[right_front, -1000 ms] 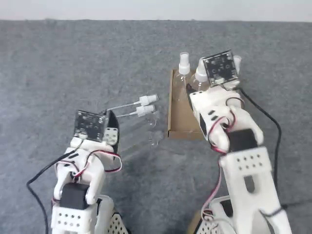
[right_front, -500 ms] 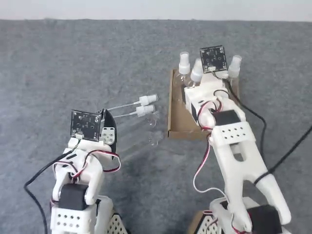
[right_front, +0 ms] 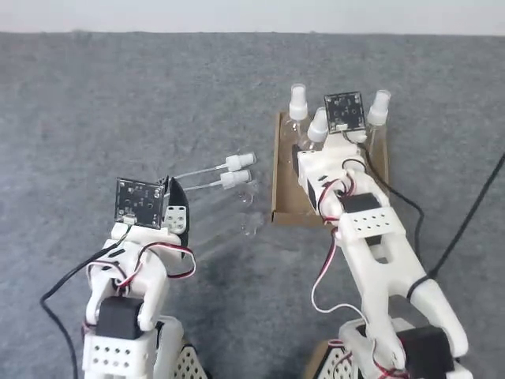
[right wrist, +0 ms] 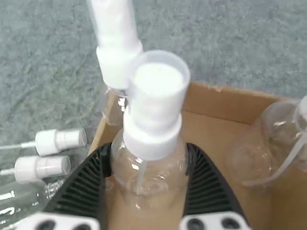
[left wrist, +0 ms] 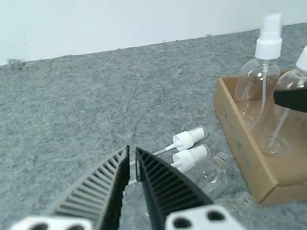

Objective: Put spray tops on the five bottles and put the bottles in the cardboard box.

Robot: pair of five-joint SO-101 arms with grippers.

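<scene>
Inside the cardboard box (right_front: pixel 289 196), our right gripper (right wrist: pixel 147 160) clasps an upright capped bottle (right wrist: pixel 158 184). Beside the box's left-arm side lie two uncapped bottles (left wrist: pixel 211 170) and loose spray tops (left wrist: pixel 189 139), necks boxward, nearest our left gripper (left wrist: pixel 132 152), its fingers nearly closed, empty.

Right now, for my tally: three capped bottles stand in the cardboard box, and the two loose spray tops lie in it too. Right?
No: the high view shows the two loose spray tops lying on the table beside the cardboard box. The three capped bottles do stand in it.
</scene>
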